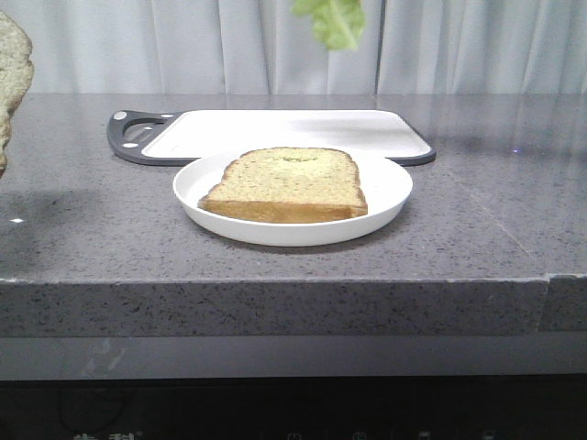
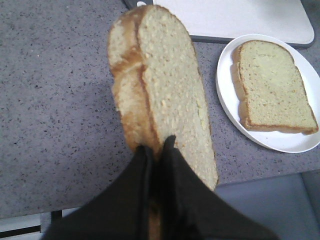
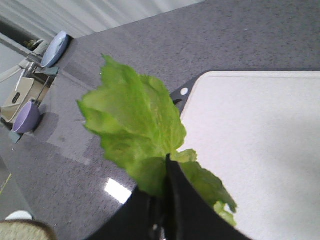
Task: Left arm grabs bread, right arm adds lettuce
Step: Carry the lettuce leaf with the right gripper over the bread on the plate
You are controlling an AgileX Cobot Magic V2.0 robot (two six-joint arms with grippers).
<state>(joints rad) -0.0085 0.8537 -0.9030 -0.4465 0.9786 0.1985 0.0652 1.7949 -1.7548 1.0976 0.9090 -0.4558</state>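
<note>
1. My left end effector [image 2: 156, 150] is clamped on the bread [image 2: 165, 95] at one crust edge, and the slice hangs lifted over the grey surface [image 2: 55, 115], beside the white plate [image 2: 225, 100].
2. My right end effector [image 3: 167, 192] is pinched on the lettuce [image 3: 132, 125] near its base, held high above the cutting board [image 3: 260, 145]; in the front view the leaf dangles at the top of the picture.
3. A second slice [image 1: 286, 183] lies flat on the plate.
4. I judge the bread light and soft: squeeze gently at the crust or it crumbles.
5. The lettuce looks floppy and easily torn; the rib is the firmest hold.
</note>
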